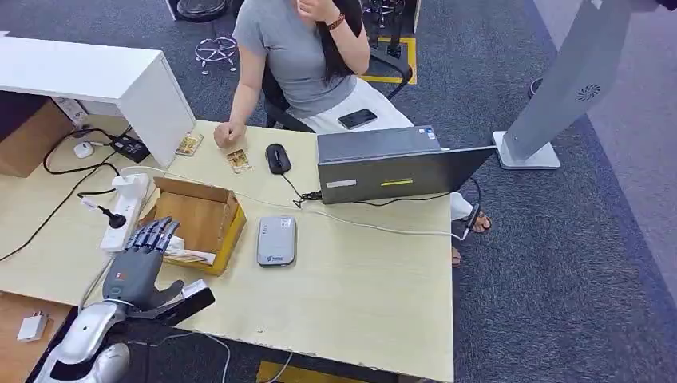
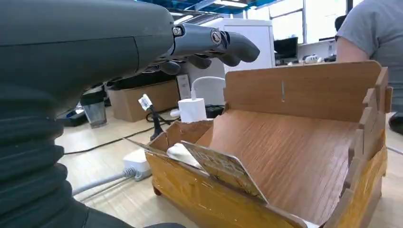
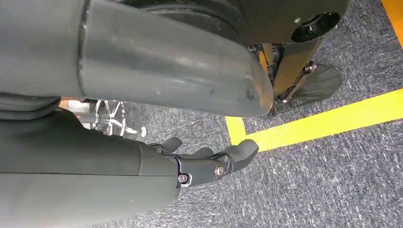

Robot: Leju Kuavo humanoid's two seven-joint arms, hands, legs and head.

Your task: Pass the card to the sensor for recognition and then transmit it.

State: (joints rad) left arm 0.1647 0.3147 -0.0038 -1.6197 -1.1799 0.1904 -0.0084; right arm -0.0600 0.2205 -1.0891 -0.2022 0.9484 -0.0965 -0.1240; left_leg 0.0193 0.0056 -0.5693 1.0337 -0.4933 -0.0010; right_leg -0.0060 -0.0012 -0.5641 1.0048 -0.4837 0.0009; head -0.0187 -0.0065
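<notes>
While both hands' fingers (image 1: 156,233) hang empty, one box (image 1: 209,209) holds two cards (image 2: 223,167).

Head view looks down over the table (image 1: 359,295); left wrist view sits close beside the shared cardboard box (image 1: 209,215).

A pale wooden counter (image 1: 359,279) stands on dark grey carpet (image 1: 559,263) marked with yellow tape (image 3: 323,124). A white cabinet (image 1: 96,76) sits at its far left; bright windows (image 2: 304,19) light the room.
</notes>
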